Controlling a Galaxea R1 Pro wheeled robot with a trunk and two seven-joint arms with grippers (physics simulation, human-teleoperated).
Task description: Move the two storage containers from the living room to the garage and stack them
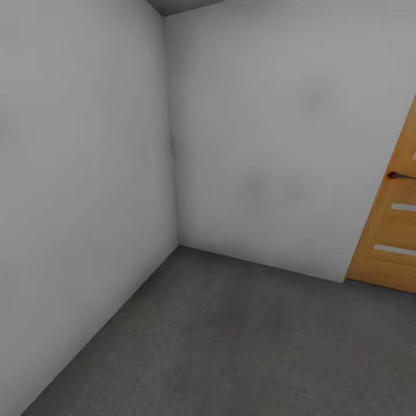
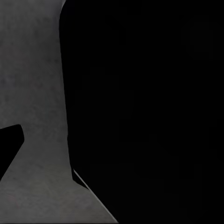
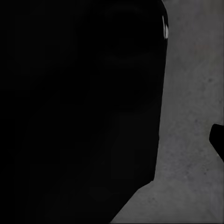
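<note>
Underfoot: the floor point(image 1: 231, 346) is dark grey, speckled concrete, running from right below the robot out to the walls; this looks like the garage.
Left wrist: a large black shape blocks most of what this camera sees, with a strip of concrete point(image 2: 32, 93) beside it. I cannot tell whether the left gripper is open or closed.
Right wrist: much the same, a black mass with speckled concrete point(image 3: 191, 116) along one side. Whether the right gripper is open, closed or holding anything, I cannot tell.
Containers: none visible from where I stand, so I cannot say where the two storage containers are at this moment.
Handling, as a guess: low-walled plastic bins should be light and stiff, somewhat slick; a pinch over a long wall near its middle seems the safest hold, keeping the bin level.
Corner: two plain white walls point(image 1: 260, 144) meet at a corner well ahead and to the left.
Far right: an orange-brown wooden door point(image 1: 393, 231) with a dark handle point(image 1: 398, 175) stands against the far wall.
Stage, as I judge it: the robot is in the garage, facing bare floor where a container could go.
</note>
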